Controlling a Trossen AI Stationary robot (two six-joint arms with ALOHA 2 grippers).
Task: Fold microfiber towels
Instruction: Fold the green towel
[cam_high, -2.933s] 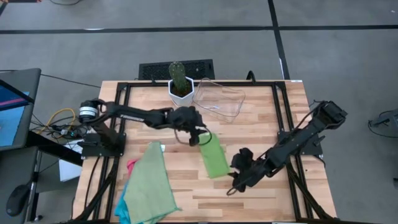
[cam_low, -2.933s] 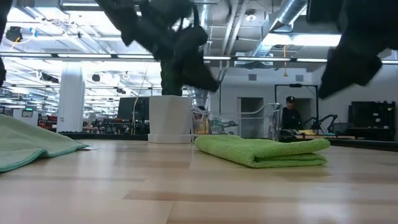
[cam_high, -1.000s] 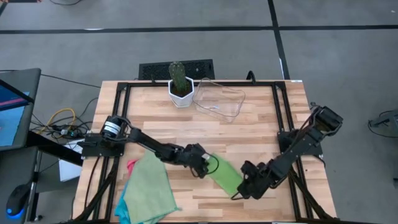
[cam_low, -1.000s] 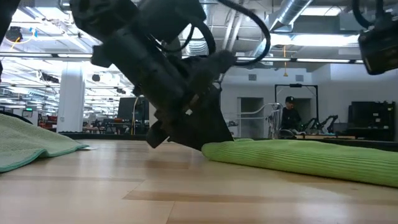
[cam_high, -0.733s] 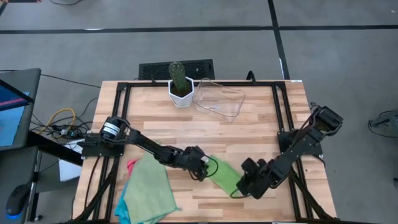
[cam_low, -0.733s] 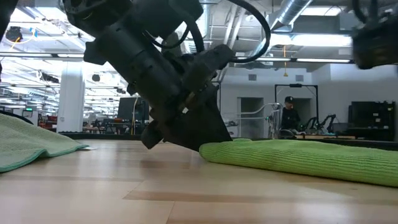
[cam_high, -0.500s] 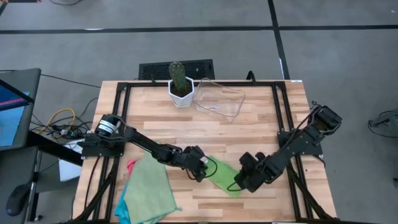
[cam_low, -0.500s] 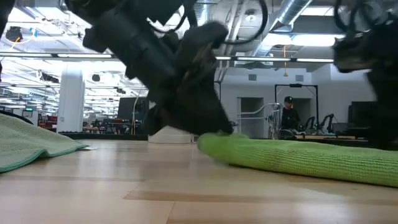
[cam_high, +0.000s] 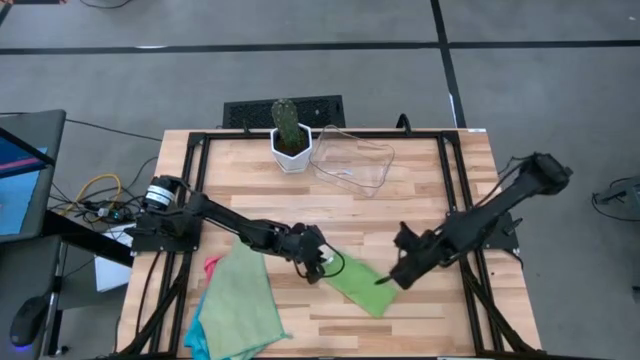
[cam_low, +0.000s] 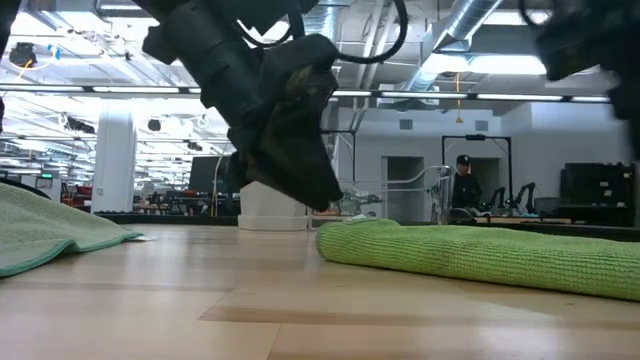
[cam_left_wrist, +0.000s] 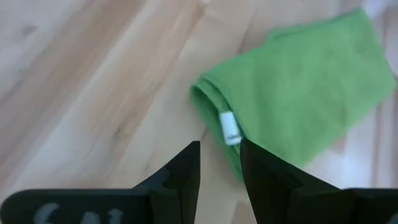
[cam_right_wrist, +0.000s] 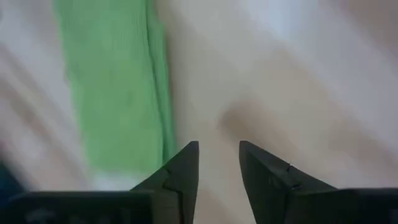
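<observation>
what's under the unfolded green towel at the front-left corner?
Under the spread light green towel, a pink towel edge and a turquoise towel edge poke out on its left side. How far they extend underneath is covered.

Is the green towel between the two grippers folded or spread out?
Folded. The green towel lies as a narrow strip on the table, and the left wrist view shows stacked layers at its end with a white tag.

Bright even overhead light, soft shadows; right wrist view motion-blurred, low-view foreground soft.
</observation>
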